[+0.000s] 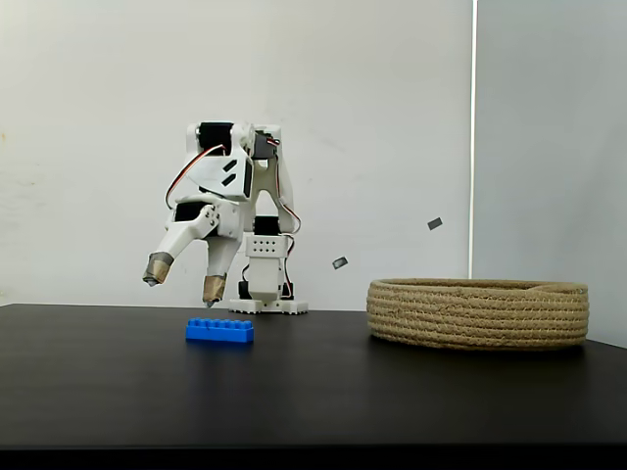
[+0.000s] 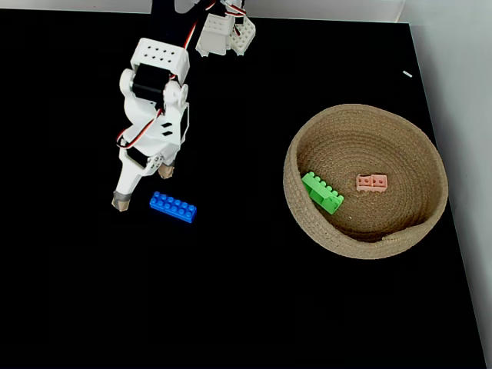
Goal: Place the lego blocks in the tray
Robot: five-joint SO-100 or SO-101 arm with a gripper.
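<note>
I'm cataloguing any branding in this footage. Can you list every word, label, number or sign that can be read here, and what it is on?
None can be read.
The blue brick, green brick and salmon-orange brick show plain studs; any stud lettering is too small to tell.
The rope basket, the white arm and its gripper carry no visible text.

I can read no text, label, brand, number or sign in either fixed view. The blue brick [image 1: 219, 331] just below my gripper [image 1: 181, 278] carries only plain studs, and the arm's white shells above the gripper are unmarked as far as I can make out.
</note>
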